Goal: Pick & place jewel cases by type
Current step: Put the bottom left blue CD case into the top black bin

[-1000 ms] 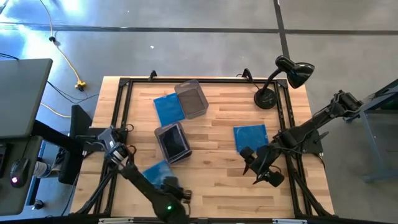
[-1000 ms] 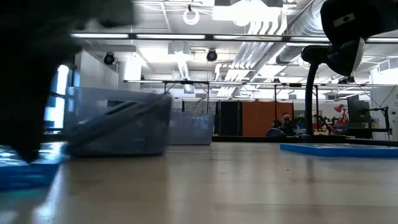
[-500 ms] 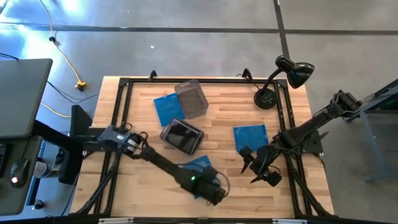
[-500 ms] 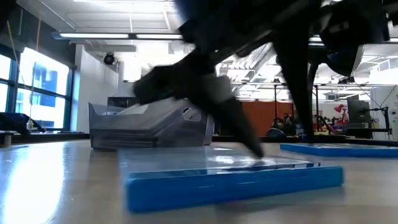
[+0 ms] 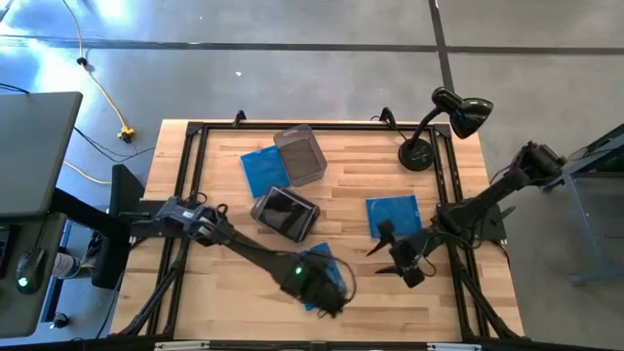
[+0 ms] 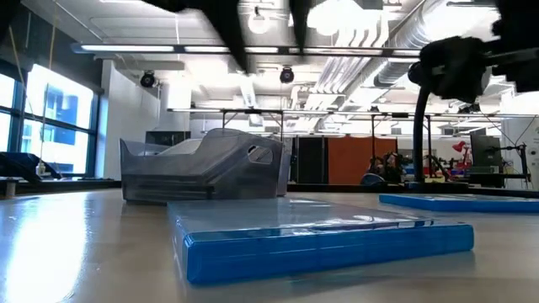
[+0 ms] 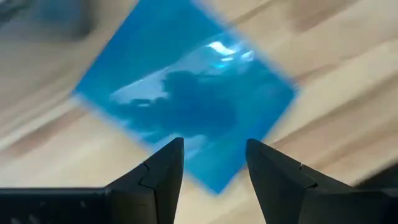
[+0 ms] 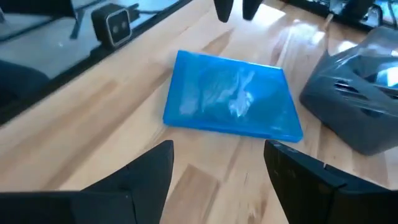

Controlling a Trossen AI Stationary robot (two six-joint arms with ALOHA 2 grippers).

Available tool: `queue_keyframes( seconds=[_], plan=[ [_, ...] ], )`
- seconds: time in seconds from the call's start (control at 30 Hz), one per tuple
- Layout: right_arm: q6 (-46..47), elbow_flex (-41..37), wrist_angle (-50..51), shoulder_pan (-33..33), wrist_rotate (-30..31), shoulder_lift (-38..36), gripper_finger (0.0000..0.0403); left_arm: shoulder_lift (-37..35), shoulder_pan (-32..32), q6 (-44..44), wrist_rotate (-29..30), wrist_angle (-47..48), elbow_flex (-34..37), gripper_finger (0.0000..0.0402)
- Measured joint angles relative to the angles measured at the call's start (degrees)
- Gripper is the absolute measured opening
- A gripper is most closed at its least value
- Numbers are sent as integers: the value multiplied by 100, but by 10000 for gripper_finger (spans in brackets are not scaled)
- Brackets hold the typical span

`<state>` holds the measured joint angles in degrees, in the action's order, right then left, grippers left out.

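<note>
A translucent blue jewel case lies flat on the wood near the table's front edge, also seen in the low view and the right wrist view. My left gripper hangs open above it, pointing steeply down, its fingers clear of the case. My right gripper stands open to the case's right, pointing toward it with nothing between its fingers. Two more blue jewel cases lie flat, one at centre right and one at the back.
A smoky-grey tub sits askew mid-table with a dark flat case showing inside it; a second tub stands behind it. A black desk lamp occupies the far right corner. A black frame rims the table.
My left gripper has travelled toward the table's right edge, then risen and rolled. The blue case slid rightward with it along the front of the table and now lies flat below it. The mid-table tub has turned about. My right gripper has tipped downward and sunk a little.
</note>
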<state>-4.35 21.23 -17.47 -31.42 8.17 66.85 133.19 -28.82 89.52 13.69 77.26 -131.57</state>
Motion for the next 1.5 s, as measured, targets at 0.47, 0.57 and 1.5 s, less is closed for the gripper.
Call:
queue_keyframes(
  seconds=[0.47, 0.57, 1.5],
  plan=[
    [-78, 928, -325, 480, -269, 2476, 247, 85, -988, 2683, 694, -574, 1089, 172],
    [-212, 1184, -210, 483, -257, 2852, 247, 80, -971, 2831, 587, -937, 1507, 172],
    [416, 2024, 1378, 833, -951, 3130, 247, -4, -85, 960, 1036, -2552, 2341, 172]
  ],
)
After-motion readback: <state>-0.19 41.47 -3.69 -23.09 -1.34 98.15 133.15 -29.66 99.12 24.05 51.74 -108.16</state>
